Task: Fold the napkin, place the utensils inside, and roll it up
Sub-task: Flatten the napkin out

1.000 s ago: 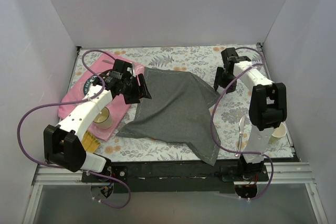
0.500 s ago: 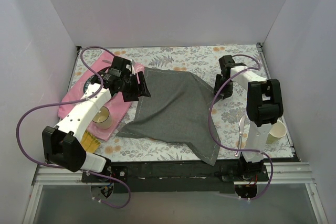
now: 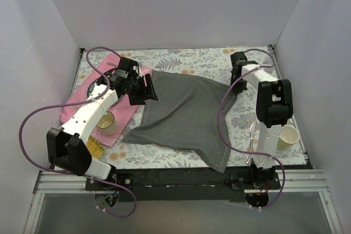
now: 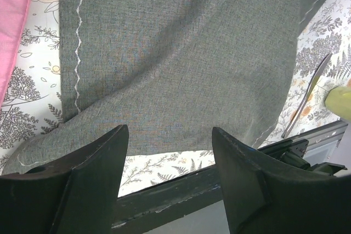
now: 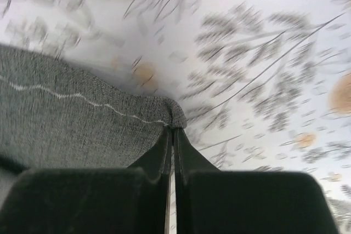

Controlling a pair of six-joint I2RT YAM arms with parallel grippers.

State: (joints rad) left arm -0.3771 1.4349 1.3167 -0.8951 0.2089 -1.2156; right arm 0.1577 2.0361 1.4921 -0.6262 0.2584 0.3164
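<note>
Napkin (image 3: 184, 116): lay spread, rumpled, just right of pink placemat (image 3: 74, 108). Right gripper (image 5: 171, 130): fingers pinched shut on corner farthest from placemat. Left gripper (image 4: 167, 141): fingers wide apart, hovered over edge nearest placemat.

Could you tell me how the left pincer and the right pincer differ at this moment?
The left pincer stands open over the napkin, gripping nothing; the right pincer is shut on the napkin's corner. The left pincer is by the pink placemat; the right pincer is at the opposite side. Only the right one is at the napkin's far edge.
</note>
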